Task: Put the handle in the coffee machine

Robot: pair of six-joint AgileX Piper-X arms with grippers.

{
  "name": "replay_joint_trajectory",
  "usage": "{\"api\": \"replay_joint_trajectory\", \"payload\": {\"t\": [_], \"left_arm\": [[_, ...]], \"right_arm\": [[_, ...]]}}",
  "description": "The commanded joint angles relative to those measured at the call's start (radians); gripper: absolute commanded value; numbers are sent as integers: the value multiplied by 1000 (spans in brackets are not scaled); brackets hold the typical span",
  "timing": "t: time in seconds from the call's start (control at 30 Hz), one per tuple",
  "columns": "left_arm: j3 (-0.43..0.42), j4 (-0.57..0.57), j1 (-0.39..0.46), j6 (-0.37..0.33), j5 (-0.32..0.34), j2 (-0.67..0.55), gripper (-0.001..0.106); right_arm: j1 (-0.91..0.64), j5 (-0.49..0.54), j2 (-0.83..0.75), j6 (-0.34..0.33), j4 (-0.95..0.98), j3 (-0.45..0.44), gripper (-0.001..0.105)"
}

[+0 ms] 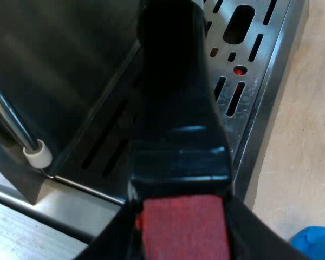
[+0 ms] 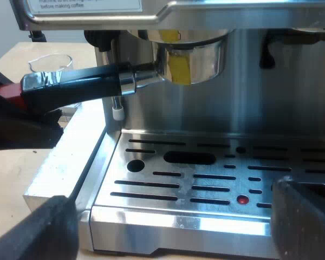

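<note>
The metal holder (image 2: 192, 59) sits up under the brew head at the front of the espresso machine (image 2: 271, 92). Its dark handle (image 2: 76, 84) sticks out level above the slotted drip tray (image 2: 206, 222). The left gripper (image 1: 181, 216) pinches the handle's red end (image 1: 184, 233) between its black fingers (image 1: 111, 238). The right gripper (image 2: 170, 195) hangs before the tray, fingers spread wide, holding nothing. A steam wand (image 2: 117, 108) hangs just beside the handle. A measuring glass (image 2: 51, 62) stands beyond it on the table (image 1: 309, 135).

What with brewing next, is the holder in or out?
In: the holder's basket sits under the machine's head, handle sticking out; locked or not, cannot tell.
</note>
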Motion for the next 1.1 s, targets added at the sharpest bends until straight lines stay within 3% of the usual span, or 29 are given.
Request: {"api": "replay_joint_trajectory", "payload": {"t": [0.03, 0.37, 0.73, 1.1], "left_arm": [[-14, -19, -3, 5, 61, -8, 1], [-89, 43, 0, 5, 72, -8, 1], [-89, 94, 0, 5, 83, -8, 1], [-143, 192, 0, 5, 131, -8, 1]], "right_arm": [[-1, 13, -7, -17, -8, -1, 73], [-1, 13, -7, -17, -8, -1, 73], [-1, 13, -7, -17, -8, -1, 73], [-1, 13, -7, -17, -6, -1, 73]]}}
